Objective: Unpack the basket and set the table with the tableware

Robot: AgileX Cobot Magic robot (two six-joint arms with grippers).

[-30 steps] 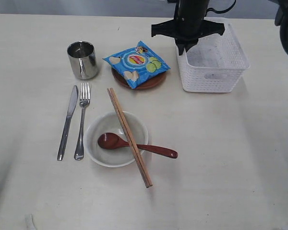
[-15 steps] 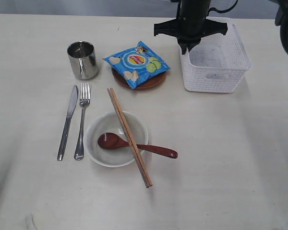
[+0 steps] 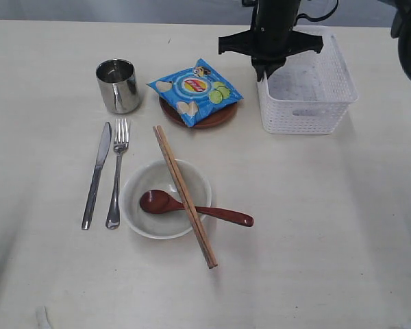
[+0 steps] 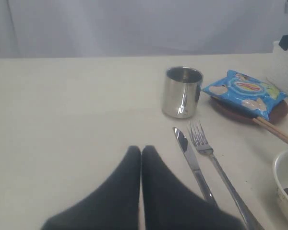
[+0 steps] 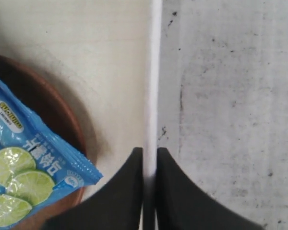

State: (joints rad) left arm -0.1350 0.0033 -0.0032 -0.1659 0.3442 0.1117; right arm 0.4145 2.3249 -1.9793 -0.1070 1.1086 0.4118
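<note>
Right gripper (image 5: 150,152): I've got its jaws astride the left wall of the basket (image 3: 305,113), nearly closed. I can't tell whether they are pinching the rim or have just let it loose.
Left gripper (image 4: 141,149): jaws pressed together, nothing between them, hovering well above the bare desk (image 3: 329,226) near the knife (image 3: 96,175).
Basket: sitting on the desk at the far right. Its floor looks bare to me, only dark specks, so I judge the unpacking done.
Plate (image 3: 219,116): out on the desk just left of the basket, but the blue chips packet (image 3: 194,89) lies across it.
Cup (image 3: 118,85): upright, left of the plate.
Knife and fork (image 3: 116,171): side by side, below the cup, left of the bowl (image 3: 133,188).
Bowl: centre front, with the spoon (image 3: 192,208) resting in it, handle sticking out to the right.
Chopsticks (image 3: 181,192): laid as a pair across the bowl's rim, over the spoon.
Progress: everything is on the desk; I'd call it close to finished.
Left to do: my guess is freeing the jaws from the basket.
</note>
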